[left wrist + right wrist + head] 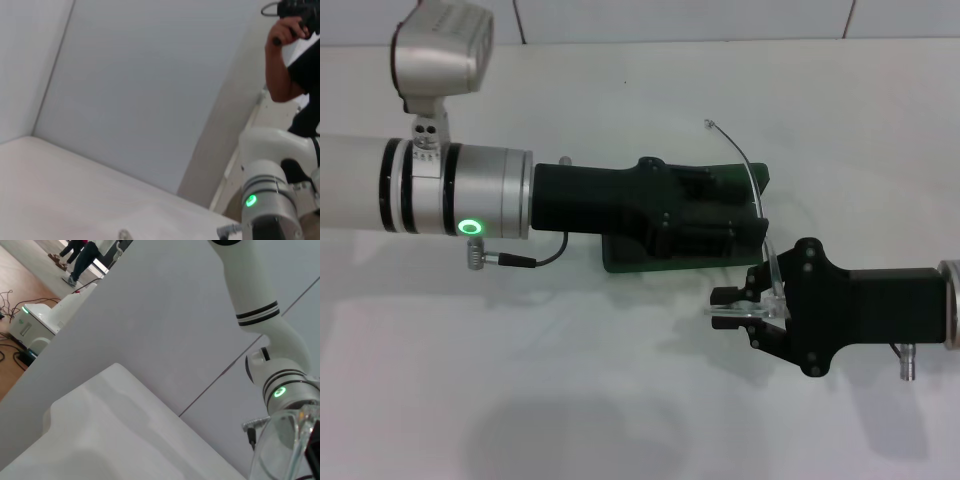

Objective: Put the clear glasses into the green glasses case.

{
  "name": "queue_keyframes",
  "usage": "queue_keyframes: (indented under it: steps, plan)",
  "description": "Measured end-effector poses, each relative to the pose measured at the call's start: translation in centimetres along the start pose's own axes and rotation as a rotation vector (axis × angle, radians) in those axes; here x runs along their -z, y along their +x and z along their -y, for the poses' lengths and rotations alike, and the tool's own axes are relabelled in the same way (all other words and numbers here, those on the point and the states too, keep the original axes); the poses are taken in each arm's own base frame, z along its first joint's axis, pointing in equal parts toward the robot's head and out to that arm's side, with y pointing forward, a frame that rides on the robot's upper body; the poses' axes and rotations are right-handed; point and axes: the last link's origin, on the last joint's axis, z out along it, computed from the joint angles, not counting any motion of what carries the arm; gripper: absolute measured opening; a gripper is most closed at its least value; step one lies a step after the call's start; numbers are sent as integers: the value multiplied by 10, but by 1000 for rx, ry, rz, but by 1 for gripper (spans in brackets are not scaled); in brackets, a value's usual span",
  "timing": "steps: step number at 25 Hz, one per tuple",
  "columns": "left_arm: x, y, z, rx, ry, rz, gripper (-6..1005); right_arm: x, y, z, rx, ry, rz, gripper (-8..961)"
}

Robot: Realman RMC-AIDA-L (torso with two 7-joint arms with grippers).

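Observation:
The green glasses case [620, 258] lies mid-table, mostly covered by my left gripper [732, 212], which reaches in from the left and hangs over it. Only the case's near-left corner and far-right edge [763, 181] show. My right gripper [726, 308] sits just in front of and to the right of the case, shut on the clear glasses [756, 312]. One thin clear temple arm [745, 165] curves up and back over the case. In the right wrist view the clear lens [282, 440] is close to the camera.
The white table [620, 400] stretches all around, with a tiled wall [720, 20] behind it. A cable [535, 262] hangs under the left wrist. The left wrist view shows a person [292, 60] standing beyond the table edge.

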Motion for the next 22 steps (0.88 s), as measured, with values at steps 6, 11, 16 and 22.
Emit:
queue_keyframes:
  steps: [6, 11, 16, 22]
  plan:
    - [5, 2, 1, 9, 11, -37, 600, 4, 0, -6, -12, 6, -8, 122]
    - [2, -1, -4, 8, -22, -15, 600, 5, 1, -6, -7, 11, -13, 122]
    - [-5, -3, -9, 11, -61, 13, 599, 5, 2, -6, -10, 12, -19, 122]
    - [-7, -5, -10, 19, -67, 21, 599, 5, 2, -7, -11, 9, -19, 122]
